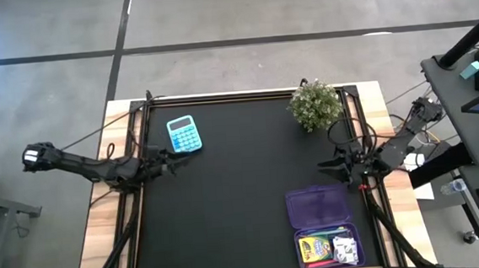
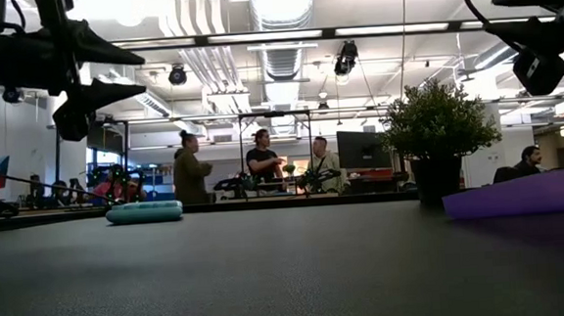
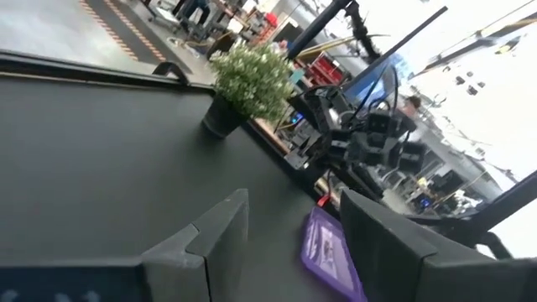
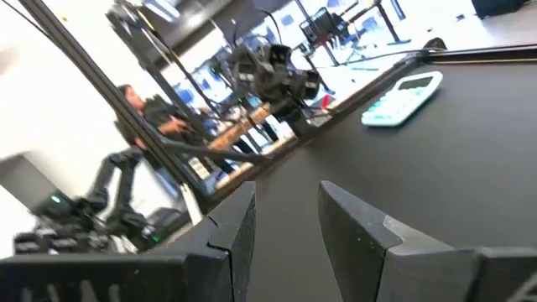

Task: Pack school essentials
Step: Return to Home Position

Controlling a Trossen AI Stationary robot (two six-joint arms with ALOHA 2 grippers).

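My table is a black mat with pale wood showing along both sides; three things lie directly on it, well apart from one another; a light blue calculator flat near the far left corner; a bushy potted plant upright near the far right corner; a purple case, lid open, by the near right edge.

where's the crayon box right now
In the high view, the crayon box lies in the open purple case at the table's right side, beside the white packet.
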